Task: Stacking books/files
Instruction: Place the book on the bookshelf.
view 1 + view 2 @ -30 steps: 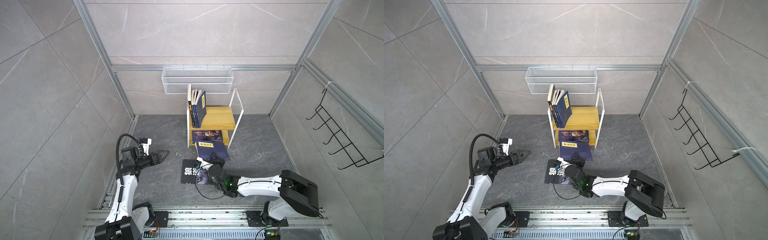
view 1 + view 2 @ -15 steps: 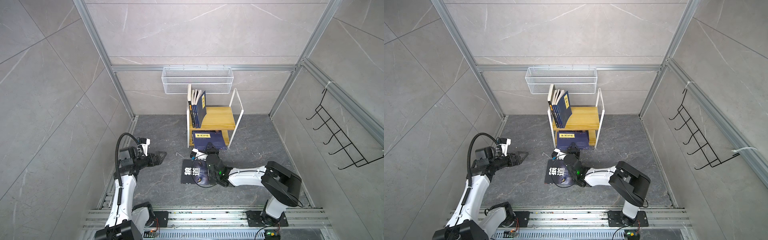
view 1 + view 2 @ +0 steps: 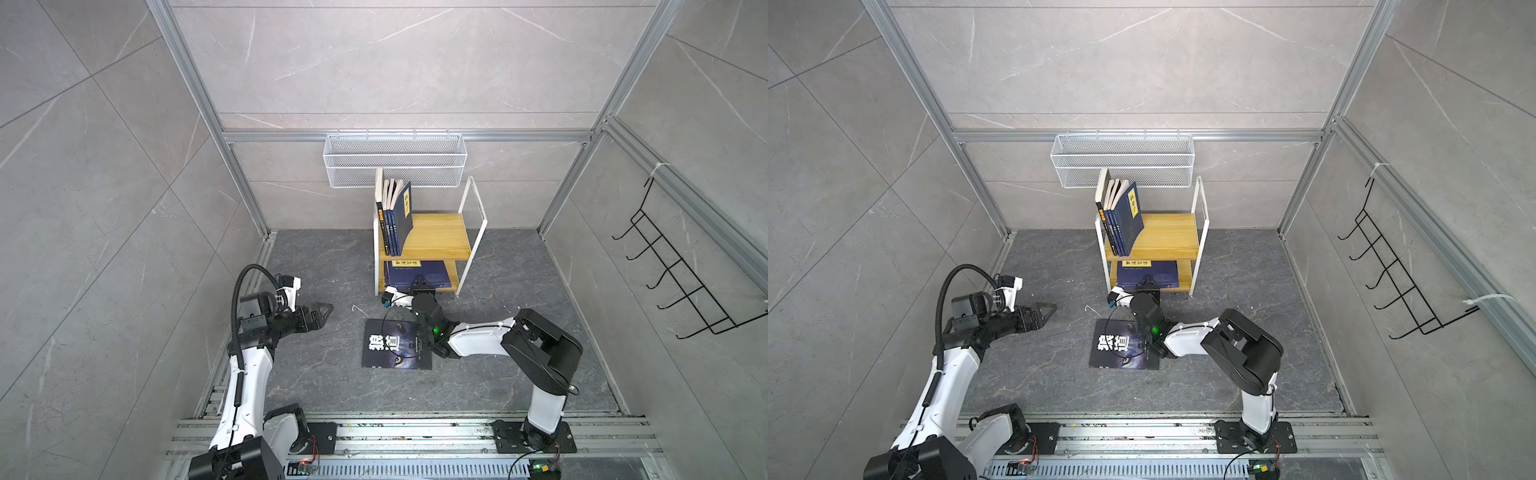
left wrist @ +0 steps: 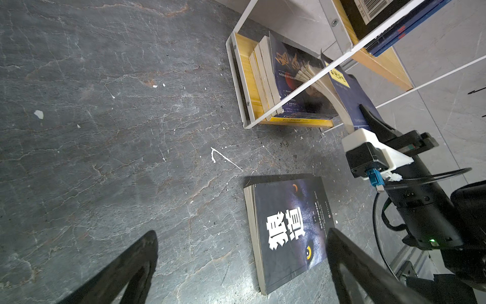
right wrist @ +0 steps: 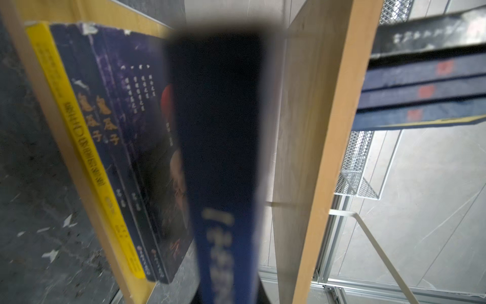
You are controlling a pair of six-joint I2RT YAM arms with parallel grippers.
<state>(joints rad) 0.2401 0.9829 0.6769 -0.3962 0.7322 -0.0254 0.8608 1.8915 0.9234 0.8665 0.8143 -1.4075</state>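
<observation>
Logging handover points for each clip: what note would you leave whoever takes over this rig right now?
Left tool: open, empty, hovering above the dark floor.
Right tool: shut on the near edge of a navy paperback with a yellow title label, in the lower shelf of the white-framed wooden rack, over the flat stack of paperbacks there.
Done: several paperbacks stand leaning on the upper shelf.
To do: release the navy paperback onto the stack; shelve the black paperback with white characters lying flat on the floor.

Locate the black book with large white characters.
In both top views the black book lies flat on the floor, just in front of the wooden shelf.
</observation>
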